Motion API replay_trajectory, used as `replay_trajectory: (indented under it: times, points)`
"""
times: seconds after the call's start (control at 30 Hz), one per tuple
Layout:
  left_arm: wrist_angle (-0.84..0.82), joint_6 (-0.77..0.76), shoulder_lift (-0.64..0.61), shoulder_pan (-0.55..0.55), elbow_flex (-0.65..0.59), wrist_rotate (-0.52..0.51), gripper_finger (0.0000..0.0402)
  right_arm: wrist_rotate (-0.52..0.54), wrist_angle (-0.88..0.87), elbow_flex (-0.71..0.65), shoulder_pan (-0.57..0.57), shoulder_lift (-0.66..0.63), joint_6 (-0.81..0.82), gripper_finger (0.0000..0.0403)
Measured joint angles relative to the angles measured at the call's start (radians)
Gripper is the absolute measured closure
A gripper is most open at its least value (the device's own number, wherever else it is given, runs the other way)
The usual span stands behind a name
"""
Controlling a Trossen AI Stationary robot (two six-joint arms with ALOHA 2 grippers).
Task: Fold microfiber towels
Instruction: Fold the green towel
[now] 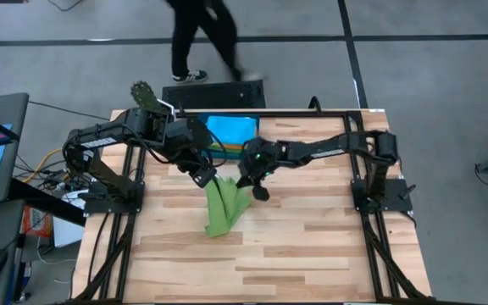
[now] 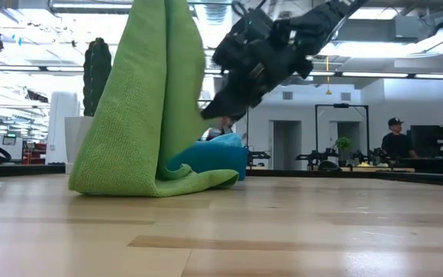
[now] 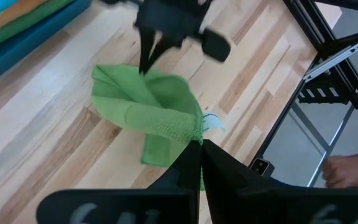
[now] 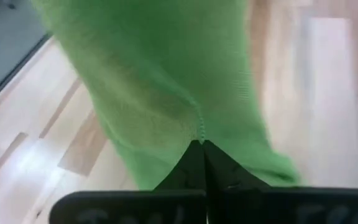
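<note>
High view: both arms reach in over the far-middle of the wooden table (image 1: pixel 312 246). Left gripper (image 1: pixel 205 176) and right gripper (image 1: pixel 255 186) sit close together, each at an upper corner of one green towel (image 1: pixel 224 207), which hangs down between them and trails toward the near side. Behind them a dark teal tray (image 1: pixel 248 129) holds the sky-blue towel (image 1: pixel 230 130) on top of a stack. A person's legs (image 1: pixel 200 38) cross the floor beyond the table.

Low view: green towel (image 2: pixel 141 100) lifted high, lower edge folded and resting on the tabletop. The right gripper (image 2: pixel 223 108) shows dark beside it. Teal tray (image 2: pixel 210 161) just behind the cloth. A person in a cap (image 2: pixel 396 138) stands far back in the room.

Left wrist view: left gripper (image 3: pixel 199 149) has its fingers pressed together on a corner of the green towel (image 3: pixel 148 112); right gripper (image 3: pixel 148 65) grips the opposite corner. Tray edge (image 3: pixel 36 46) with stacked cloths at one corner. A hand (image 3: pixel 347 171) shows past the table edge.

Right wrist view: right gripper (image 4: pixel 201 146) fingers closed tight on the green towel (image 4: pixel 166 81), cloth draping away over the table
</note>
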Motion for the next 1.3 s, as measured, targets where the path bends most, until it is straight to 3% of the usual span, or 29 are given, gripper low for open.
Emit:
replay_trajectory:
  times: [0.23, 0.5, 0.73, 1.0, 1.17, 1.3]
  points:
    - [0.001, -0.023, 0.000, -0.001, 0.000, -0.022, 0.0401, 0.164, -0.262, 0.000, -0.020, -0.237, 0.037, 0.0399]
    - [0.009, 0.022, 0.000, 0.081, 0.002, 0.025, 0.0401, 0.546, -0.445, 0.016, 0.000, -0.587, 0.133, 0.0399]
    - [0.037, 0.108, 0.001, 0.212, 0.034, 0.060, 0.0401, 0.785, -0.567, 0.143, -0.027, -0.741, 0.147, 0.0399]
    - [0.087, 0.150, -0.004, 0.262, 0.132, 0.020, 0.0401, 0.841, -0.698, 0.324, -0.004, -0.756, 0.174, 0.0399]
    - [0.039, 0.142, 0.001, 0.159, 0.130, -0.009, 0.0401, 0.842, -0.793, 0.338, 0.103, -0.766, 0.310, 0.0399]
    - [0.040, 0.109, 0.001, 0.043, 0.079, -0.075, 0.0401, 0.853, -0.912, 0.339, 0.256, -0.761, 0.484, 0.0399]
